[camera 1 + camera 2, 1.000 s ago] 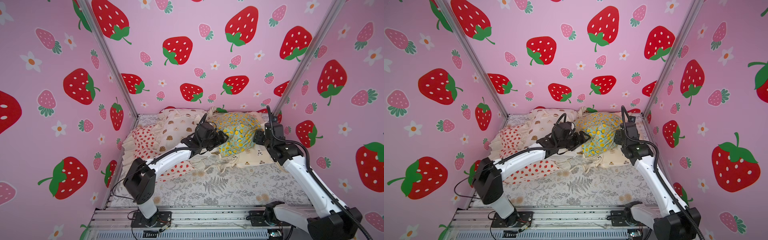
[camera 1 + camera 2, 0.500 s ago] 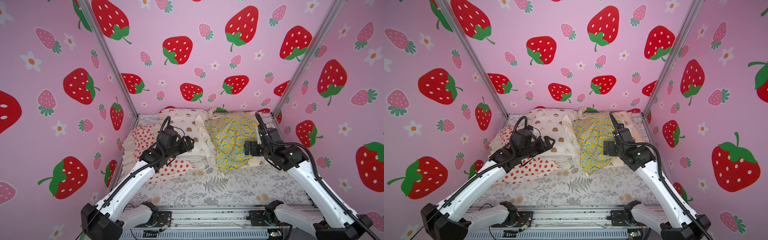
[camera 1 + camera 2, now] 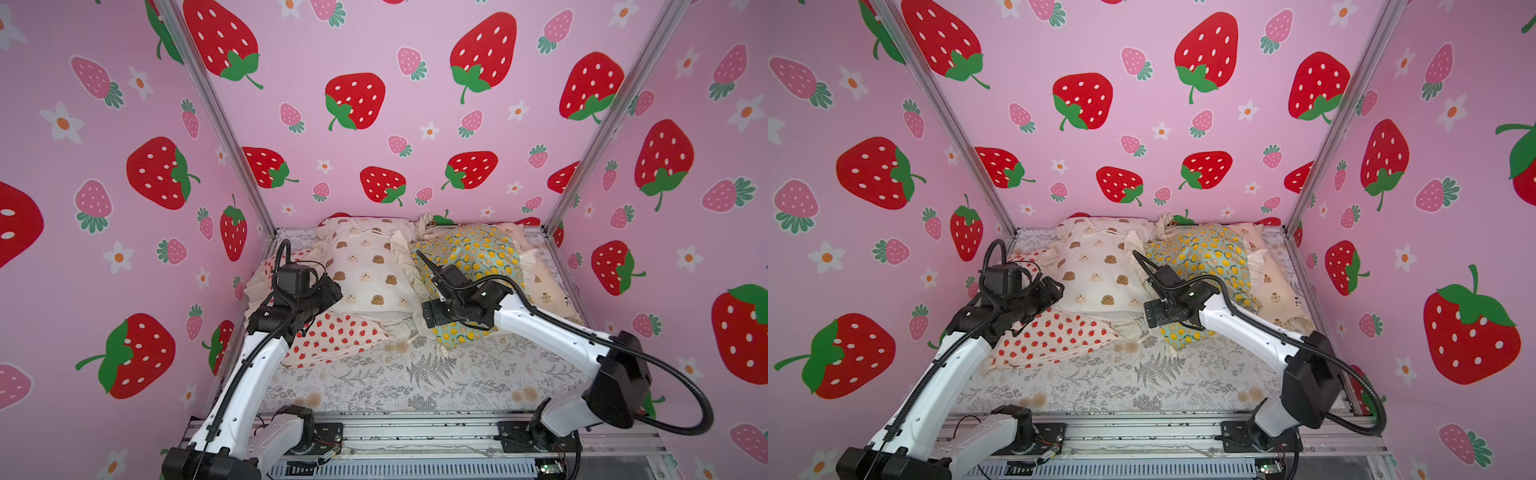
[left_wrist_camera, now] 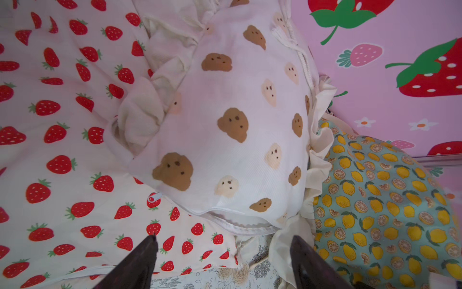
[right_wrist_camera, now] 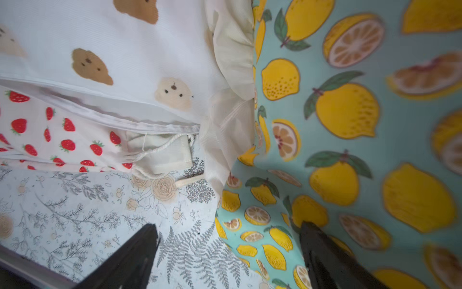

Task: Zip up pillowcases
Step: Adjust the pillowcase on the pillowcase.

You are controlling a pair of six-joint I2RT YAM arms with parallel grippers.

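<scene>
**Left wrist cam: both sets of jaws wide open, nothing grabbed**

Going left to right. Left jaws are spread wide with nothing between them, above the strawberry pillowcase [image 4: 62, 162]. One dark fingertip [image 4: 147, 260] sits over its print. A small white zip pull [image 4: 155, 197] lies on that case just ahead of that fingertip. Straight ahead of the left jaws is the bear-head pillowcase [image 4: 225, 150], lying on top of the strawberry one, and its near seam looks a bit gapped. Off the other fingertip's side is the lemon pillowcase [image 4: 387, 212], its ruffle touching the bear-head one.

Right jaws are open and empty too. In the right wrist view one fingertip hangs over the fern-print sheet [image 5: 87, 212] and the other over lemon fabric, with the bear-head seam ahead of them. In a top view the small-bear pillowcase [image 3: 544, 291] is behind the right jaws, tucked partly under the lemon one.
</scene>
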